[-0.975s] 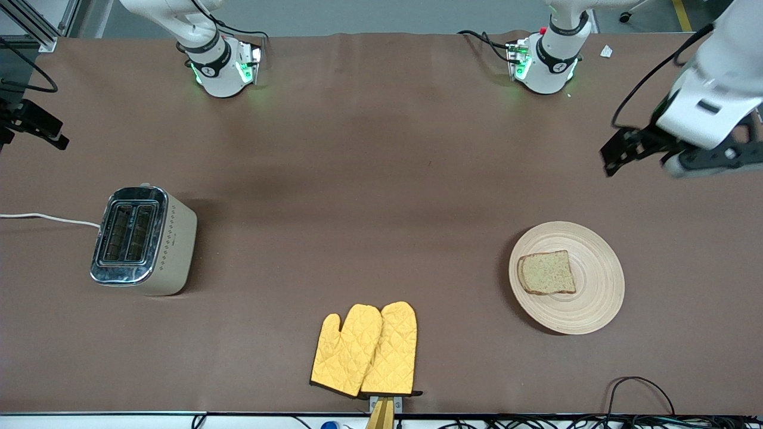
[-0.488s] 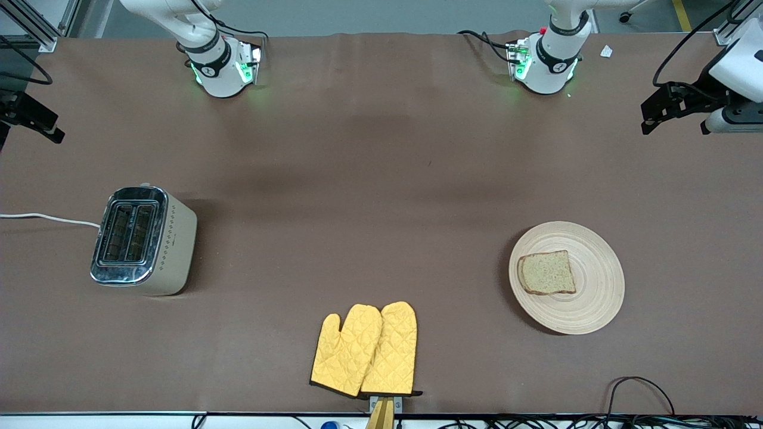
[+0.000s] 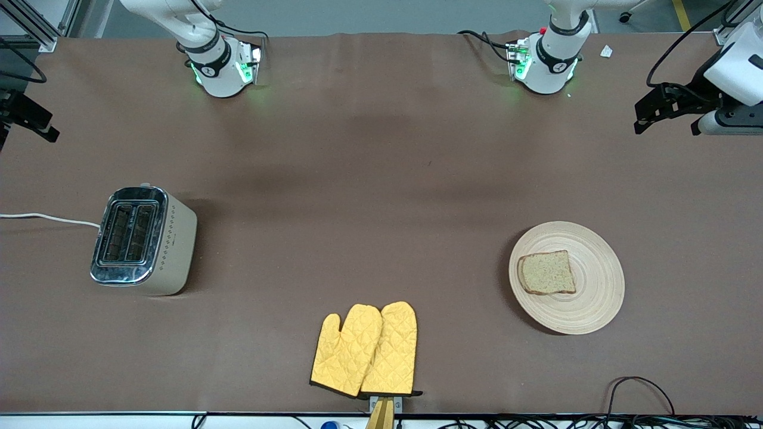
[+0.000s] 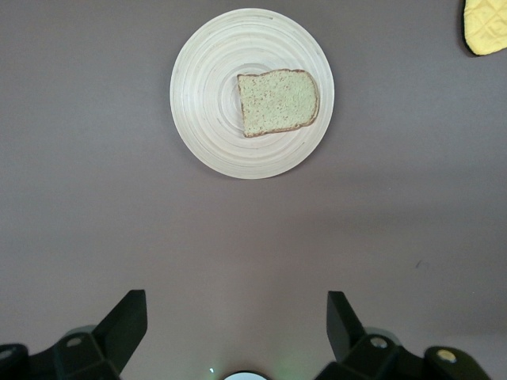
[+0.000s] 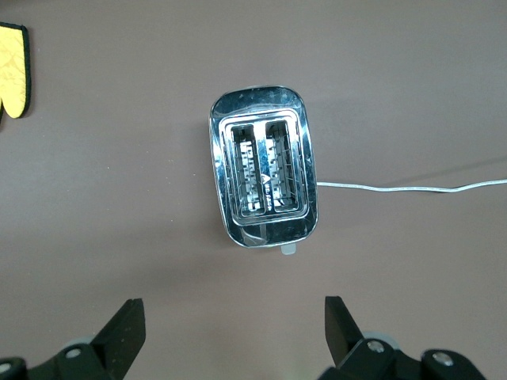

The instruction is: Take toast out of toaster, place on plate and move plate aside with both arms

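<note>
Brown toast (image 3: 547, 272) on plate (image 3: 599, 298), well apart from left end effector (image 3: 647, 113)

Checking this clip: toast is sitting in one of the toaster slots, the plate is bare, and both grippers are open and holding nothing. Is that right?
Not quite. The toast lies on the plate, and both slots of the toaster are empty, as the front and right wrist views show. The rest holds: the left gripper and right gripper are open and hold nothing.

Brown-covered table (image 3: 369, 179), grey floor (image 3: 357, 15) above it.
</note>
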Tool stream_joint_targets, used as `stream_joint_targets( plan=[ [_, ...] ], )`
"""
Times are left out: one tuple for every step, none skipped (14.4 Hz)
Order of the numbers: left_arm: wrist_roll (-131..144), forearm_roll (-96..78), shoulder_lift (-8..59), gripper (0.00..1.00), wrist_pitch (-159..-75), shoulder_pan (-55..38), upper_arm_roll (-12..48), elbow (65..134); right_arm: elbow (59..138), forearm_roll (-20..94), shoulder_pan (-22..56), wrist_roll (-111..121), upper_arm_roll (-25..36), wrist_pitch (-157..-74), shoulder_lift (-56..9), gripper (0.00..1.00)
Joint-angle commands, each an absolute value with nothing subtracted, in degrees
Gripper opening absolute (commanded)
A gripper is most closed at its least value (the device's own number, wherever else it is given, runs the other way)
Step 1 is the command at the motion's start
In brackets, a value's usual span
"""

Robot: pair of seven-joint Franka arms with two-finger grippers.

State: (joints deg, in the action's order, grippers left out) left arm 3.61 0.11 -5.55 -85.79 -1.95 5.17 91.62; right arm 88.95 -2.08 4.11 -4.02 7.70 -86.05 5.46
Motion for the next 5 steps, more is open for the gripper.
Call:
stream_joint_targets(
  plan=[
    [3.61,-0.09,-4.58,1.0,-84.29,-2.46,5.18,88.95,89.21,-1.32,3.25,-3.69,7.03,-85.96,5.89,1.0],
    [3.43,0.0,-4.57,1.0,-84.29,-2.55,5.19,88.86,89.21,-1.32,3.25,-3.6,6.94,-86.04,5.89,1.0],
    [3.43,0.0,-4.57,1.0,-84.2,-2.46,5.27,88.86,89.21,-1.32,3.34,-3.6,7.03,-86.04,5.8,1.0],
    [3.43,0.09,-4.57,1.0,-83.94,-2.37,5.19,88.77,89.21,-1.32,3.34,-3.6,7.03,-85.96,5.8,1.0],
    [3.34,0.0,-4.48,1.0,-83.85,-2.29,5.19,88.77,89.21,-1.32,3.34,-3.6,7.03,-85.87,5.8,1.0]
  ],
)
